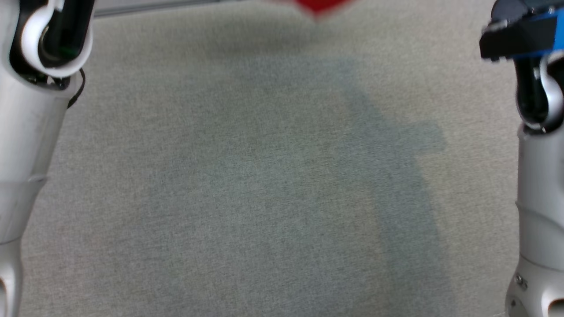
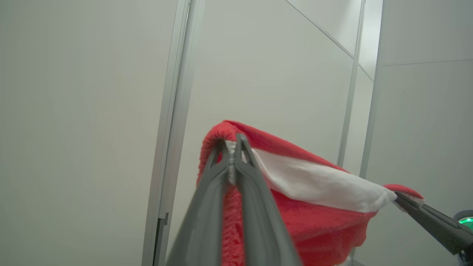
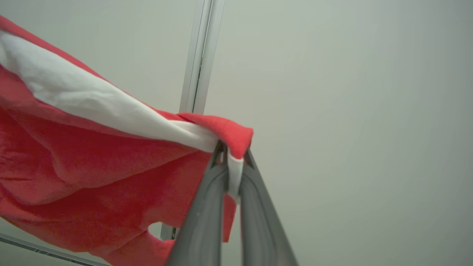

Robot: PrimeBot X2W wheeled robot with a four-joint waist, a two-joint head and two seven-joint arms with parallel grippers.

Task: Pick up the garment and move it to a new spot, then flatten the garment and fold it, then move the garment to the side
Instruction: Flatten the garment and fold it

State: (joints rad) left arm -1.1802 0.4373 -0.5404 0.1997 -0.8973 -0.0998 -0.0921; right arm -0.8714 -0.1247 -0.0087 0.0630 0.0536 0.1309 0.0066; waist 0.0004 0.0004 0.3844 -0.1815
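1. Overhead, the head view gives a grey tabletop (image 1: 246, 185) between two pale forearms (image 1: 26, 132), the red garment (image 1: 319, 5) a blur at its far edge.
2. Left wrist view: the left gripper (image 2: 231, 143) is clenched on the garment's red corner; the right gripper (image 2: 399, 197) grips the opposite corner.
3. Right wrist view: that gripper pinches white band and red cloth, the rest draping left.

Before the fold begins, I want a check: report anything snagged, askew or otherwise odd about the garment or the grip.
Nothing stands out. The red garment hangs in the air, stretched between the left gripper and the right gripper, each shut on one end of its white-banded edge.
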